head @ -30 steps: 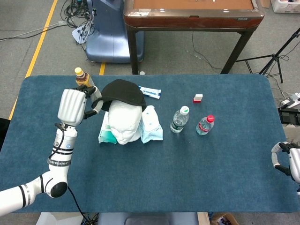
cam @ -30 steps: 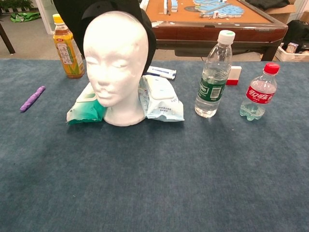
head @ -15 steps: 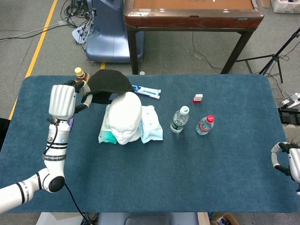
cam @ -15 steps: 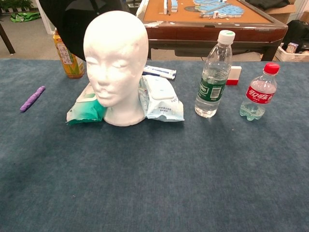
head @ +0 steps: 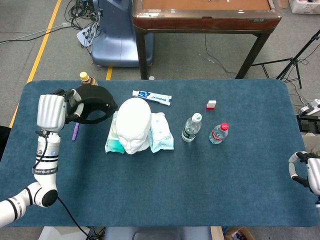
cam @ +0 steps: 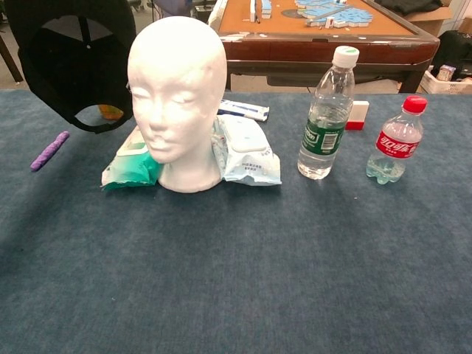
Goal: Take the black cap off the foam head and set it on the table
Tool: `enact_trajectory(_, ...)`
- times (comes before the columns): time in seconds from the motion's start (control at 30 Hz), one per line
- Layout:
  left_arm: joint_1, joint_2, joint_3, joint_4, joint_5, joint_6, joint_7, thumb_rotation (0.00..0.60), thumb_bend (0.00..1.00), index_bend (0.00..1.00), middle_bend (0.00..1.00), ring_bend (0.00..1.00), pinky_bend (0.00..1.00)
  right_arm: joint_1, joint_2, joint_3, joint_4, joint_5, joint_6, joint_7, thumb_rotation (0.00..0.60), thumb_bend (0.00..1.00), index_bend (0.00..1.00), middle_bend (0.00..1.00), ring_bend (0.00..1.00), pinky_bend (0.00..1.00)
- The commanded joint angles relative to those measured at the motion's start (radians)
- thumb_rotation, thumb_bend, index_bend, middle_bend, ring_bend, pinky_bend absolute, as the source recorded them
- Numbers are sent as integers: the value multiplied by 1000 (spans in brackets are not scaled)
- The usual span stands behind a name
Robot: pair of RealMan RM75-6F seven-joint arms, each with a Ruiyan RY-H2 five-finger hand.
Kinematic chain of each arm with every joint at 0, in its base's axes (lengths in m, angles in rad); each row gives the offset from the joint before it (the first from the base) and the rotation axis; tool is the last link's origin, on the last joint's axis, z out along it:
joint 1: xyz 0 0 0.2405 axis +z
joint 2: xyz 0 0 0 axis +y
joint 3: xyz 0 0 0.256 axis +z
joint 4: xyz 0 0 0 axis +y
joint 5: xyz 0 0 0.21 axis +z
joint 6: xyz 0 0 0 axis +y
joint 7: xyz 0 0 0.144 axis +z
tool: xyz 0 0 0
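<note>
- Fingers of the left hand [head: 51, 111] curl around the rim of the black cap [head: 93, 104], holding it in the air, clear of the table [head: 200, 200].
- Cap is off the foam head [head: 134, 124] and hangs to its left; in the chest view the cap's open underside faces the camera, hiding most of the bottle behind it.
- Foam head stands upright and bare, resting between two wipe packs: a green-ended pack [cam: 133, 166] on its left, a white and blue pack [cam: 245, 151] on its right.
- Purple pen [cam: 49, 150] lies on the table below the raised cap.
- Tea bottle [head: 85, 78] stands behind the cap, near the far table edge.
- Toothpaste tube [head: 151, 96] lies behind the head.
- Right of the head: a green-label water bottle [cam: 324, 116], a red-cap bottle [cam: 397, 140], a small red and white box [head: 211, 104].
- Right hand [head: 306, 172] sits at the right table edge, well apart from everything; fingers curled in, nothing in them.
</note>
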Motion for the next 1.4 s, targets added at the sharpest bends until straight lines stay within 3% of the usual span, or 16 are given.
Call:
enact_trajectory(0.03,14,8,13,26,11,7,-16,600,521,623,696,554,708,0,-1,0,-1,1,0,-3,600,487,525,496,436,489)
enact_trajectory(0.37,22,-17,28,221,15,-13,-98,600,521,623,696,554,708,5,-3,1,-1,8,-8,-13,600,487,525,496,436,489)
enact_trajectory(0.57,20,-97,78,473,162,124,-209,600,521,623,696,554,708,5,-5,0,-2,6,-7,-18,600,487,525,496,436,489)
enact_trajectory(0.73,51,-178,172,689,288,252,-290,600,521,623,696,554,709,6,-6,1,-3,8,-8,-21,600,487,525,496,436,489)
enact_trajectory(0.97,168,-253,317,823,373,306,-272,600,513,624,697,554,709,7,-8,-2,-5,5,-8,-29,600,487,525,496,436,489)
enact_trajectory(1.17,278,-232,404,730,395,292,-171,600,509,636,707,564,720,9,-10,0,-6,11,-11,-34,600,487,525,496,436,489)
enact_trajectory(1.27,321,-170,442,578,403,268,-79,600,509,628,688,551,720,11,-12,-1,-7,10,-14,-41,600,487,525,496,436,489)
enact_trajectory(1.4,350,-58,479,319,376,175,66,600,495,544,632,522,720,12,-13,-3,-8,9,-15,-46,600,487,525,495,436,489)
